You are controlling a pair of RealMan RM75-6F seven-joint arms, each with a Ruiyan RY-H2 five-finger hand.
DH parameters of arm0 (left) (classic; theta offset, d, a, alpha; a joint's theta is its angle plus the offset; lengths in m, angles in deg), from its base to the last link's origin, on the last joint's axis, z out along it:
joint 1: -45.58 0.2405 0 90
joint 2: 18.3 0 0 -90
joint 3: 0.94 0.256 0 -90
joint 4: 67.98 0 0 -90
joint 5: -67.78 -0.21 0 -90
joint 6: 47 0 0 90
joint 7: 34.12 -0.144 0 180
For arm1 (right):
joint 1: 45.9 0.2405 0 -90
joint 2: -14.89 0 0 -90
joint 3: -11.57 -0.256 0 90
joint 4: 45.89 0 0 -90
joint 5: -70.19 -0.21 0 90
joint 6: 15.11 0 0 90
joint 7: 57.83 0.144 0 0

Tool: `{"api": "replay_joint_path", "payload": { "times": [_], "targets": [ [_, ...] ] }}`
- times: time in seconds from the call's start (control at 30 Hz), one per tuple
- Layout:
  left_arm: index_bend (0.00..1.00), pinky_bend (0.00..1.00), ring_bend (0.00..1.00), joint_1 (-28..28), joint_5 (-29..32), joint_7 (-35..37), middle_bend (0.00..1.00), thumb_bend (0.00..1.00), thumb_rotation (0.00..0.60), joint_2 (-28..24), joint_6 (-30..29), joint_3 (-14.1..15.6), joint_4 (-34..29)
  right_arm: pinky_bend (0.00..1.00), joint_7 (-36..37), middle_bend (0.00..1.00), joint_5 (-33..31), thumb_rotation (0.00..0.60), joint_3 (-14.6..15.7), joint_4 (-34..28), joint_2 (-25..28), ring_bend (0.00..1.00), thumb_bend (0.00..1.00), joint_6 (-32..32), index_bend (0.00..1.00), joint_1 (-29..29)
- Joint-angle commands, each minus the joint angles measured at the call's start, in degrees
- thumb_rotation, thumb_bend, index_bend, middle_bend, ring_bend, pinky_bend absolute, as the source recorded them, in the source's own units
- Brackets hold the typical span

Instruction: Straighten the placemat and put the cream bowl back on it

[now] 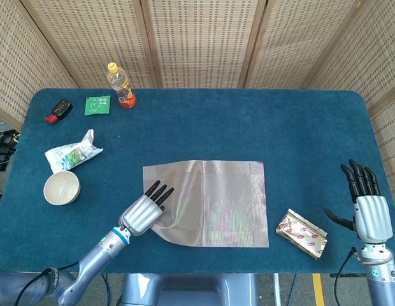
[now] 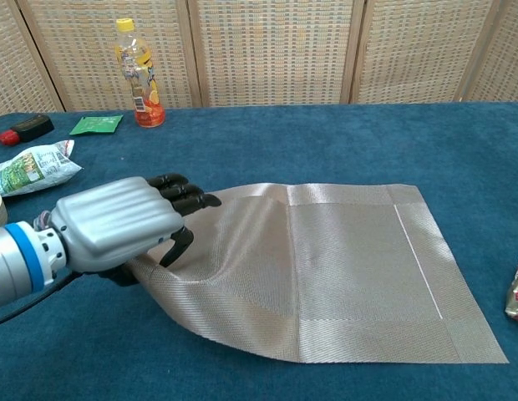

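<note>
Placemat (image 1: 207, 203) gripped at its 8 o'clock corner by left hand (image 1: 145, 212).
No writing is readable; right hand (image 1: 362, 203) is spread, holding nothing.

A beige woven placemat (image 1: 210, 203) with a paler border lies on deep blue felt (image 1: 248, 121), pinched under the black fingers (image 1: 158, 191) of a silver left hand (image 1: 144, 210). Well beyond the fingertips: a cream bowl (image 1: 61, 187) and a yellow-capped clear bottle (image 1: 121, 85).

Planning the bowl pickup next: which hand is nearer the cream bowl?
Left. The left hand grips the placemat edge, right of the cream bowl; the right hand is across the table.
</note>
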Motion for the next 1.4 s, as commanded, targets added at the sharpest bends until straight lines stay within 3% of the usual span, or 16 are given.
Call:
{"api": "replay_joint_path", "payload": {
  "times": [0.03,0.57,0.67,0.8,0.9,1.1,1.4],
  "targets": [
    [0.73,0.0,0.0,0.79,-0.8,-1.43,0.0,0.57,0.6,-0.47,0.05,1.12,-1.32,0.0,0.18,0.0,-0.1,0.6,-0.04,-0.02,0.12,0.0,0.22,-0.01,0.05,-0.04],
    [0.72,0.0,0.0,2.95,-2.29,-3.7,0.0,0.57,0.6,-2.45,0.52,2.65,-3.58,0.0,0.33,0.0,0.32,0.6,0.38,-0.4,0.28,0.0,0.22,-0.2,0.05,-0.08],
    [0.6,0.0,0.0,3.18,-2.38,-3.84,0.0,0.51,0.6,-3.01,0.54,2.63,-3.82,0.0,0.13,0.0,0.39,0.6,0.49,-0.42,0.19,0.0,0.22,-0.33,0.05,-0.04],
    [0.18,0.0,0.0,3.42,-2.96,-3.61,0.0,0.29,0.6,-4.3,0.64,2.86,-4.92,0.0,-0.31,0.0,0.61,0.6,0.64,-0.49,0.13,0.0,0.22,-0.38,0.05,-0.01],
    [0.03,0.0,0.0,3.9,-4.26,-2.79,0.0,0.21,0.6,-5.58,-0.14,3.04,-6.14,0.0,-0.52,0.0,0.89,0.6,0.7,-0.64,0.13,0.0,0.22,-0.13,0.05,-0.04],
    [0.0,0.0,0.0,5.47,-7.79,-1.82,0.0,0.17,0.6,-9.17,-2.22,4.5,-9.78,0.0,-0.98,0.0,1.71,0.6,0.9,-1.26,0.33,0.0,0.22,0.73,0.05,-0.29],
    [0.0,0.0,0.0,9.99,-14.67,1.44,0.0,0.16,0.6,-17.3,-6.7,9.62,-15.52,0.0,-2.93,0.0,4.33,0.6,2.21,-2.77,0.43,0.0,0.22,2.22,0.05,-0.9]
  ]
}}
